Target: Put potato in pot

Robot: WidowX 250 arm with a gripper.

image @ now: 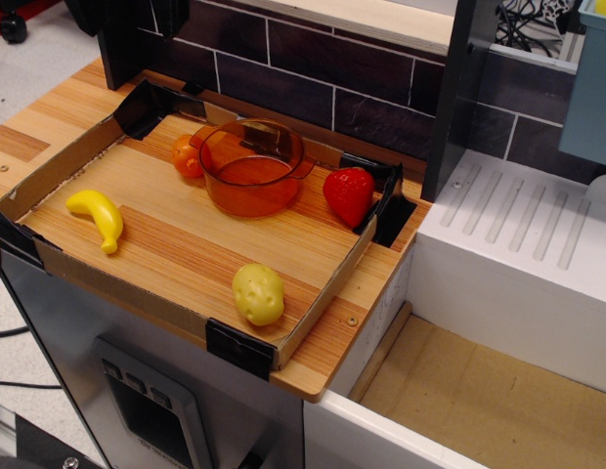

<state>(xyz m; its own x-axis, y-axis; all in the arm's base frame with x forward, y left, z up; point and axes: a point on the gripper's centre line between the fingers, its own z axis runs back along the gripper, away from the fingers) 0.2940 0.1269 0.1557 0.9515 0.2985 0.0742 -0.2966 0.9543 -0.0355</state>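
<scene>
The potato [258, 293] is pale yellow-green, lumpy and dimpled. It lies on the wooden board near the front right corner, close to the cardboard rim. The pot [250, 166] is round, translucent orange-brown, with small side handles. It stands upright and empty at the back middle of the board, well behind the potato. The gripper's dark fingers show at the top edge, left of centre.
A small orange fruit [189, 156] touches the pot's left side. A red strawberry [350, 194] sits right of the pot. A yellow banana [99, 216] lies at the left. A low cardboard rim [327, 293] borders the board. A white sink drainer [518, 220] is at right.
</scene>
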